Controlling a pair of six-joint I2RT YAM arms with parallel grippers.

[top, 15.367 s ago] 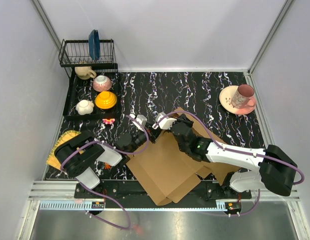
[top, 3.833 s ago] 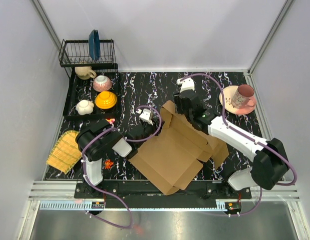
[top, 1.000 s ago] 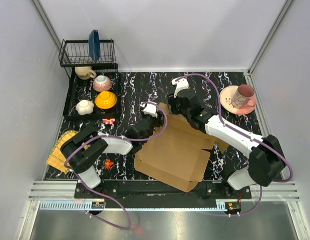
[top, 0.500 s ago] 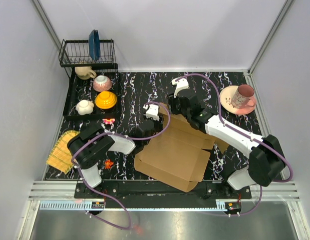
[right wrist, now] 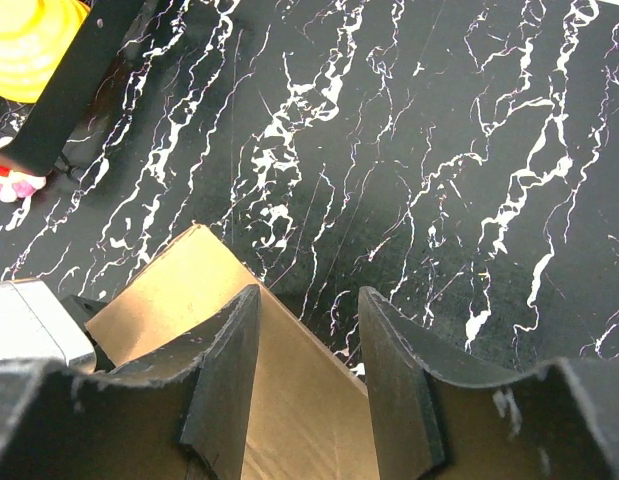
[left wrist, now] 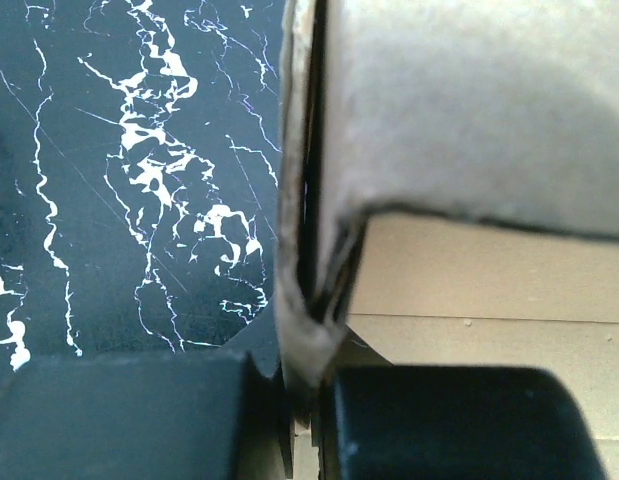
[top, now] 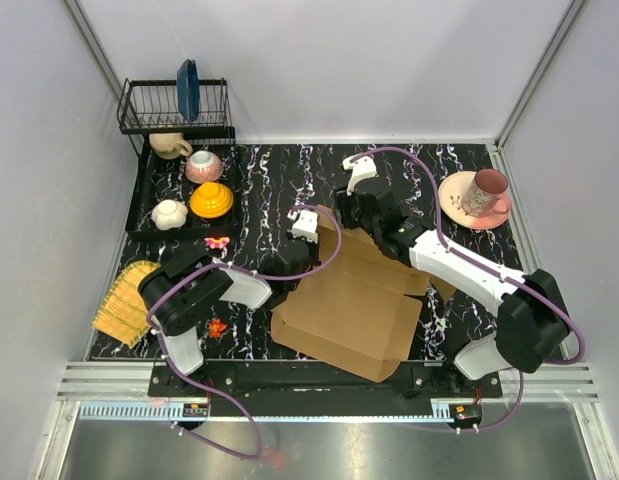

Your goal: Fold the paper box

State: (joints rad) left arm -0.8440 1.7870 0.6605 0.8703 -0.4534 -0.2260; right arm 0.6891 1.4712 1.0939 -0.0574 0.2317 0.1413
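The paper box (top: 349, 310) is a brown cardboard sheet with flaps, lying partly folded on the black marble table in the top view. My left gripper (top: 307, 232) is shut on the folded far-left edge of the box; the left wrist view shows the doubled cardboard edge (left wrist: 314, 250) pinched between the black fingers (left wrist: 139, 420). My right gripper (top: 341, 222) is open at the raised far flap (right wrist: 189, 300). In the right wrist view its fingers (right wrist: 224, 380) straddle the flap's edge without pressing on it.
A dish rack (top: 176, 105) with a blue plate, cups and an orange bowl stands at the far left. A pink cup on a saucer (top: 477, 196) sits at the far right. A yellow woven mat (top: 122, 298) lies at the left edge. Small red bits (top: 218, 242) lie near the tray.
The left gripper has come down and just closed on the box's far-left edge. The box and right arm have barely moved over the last second.
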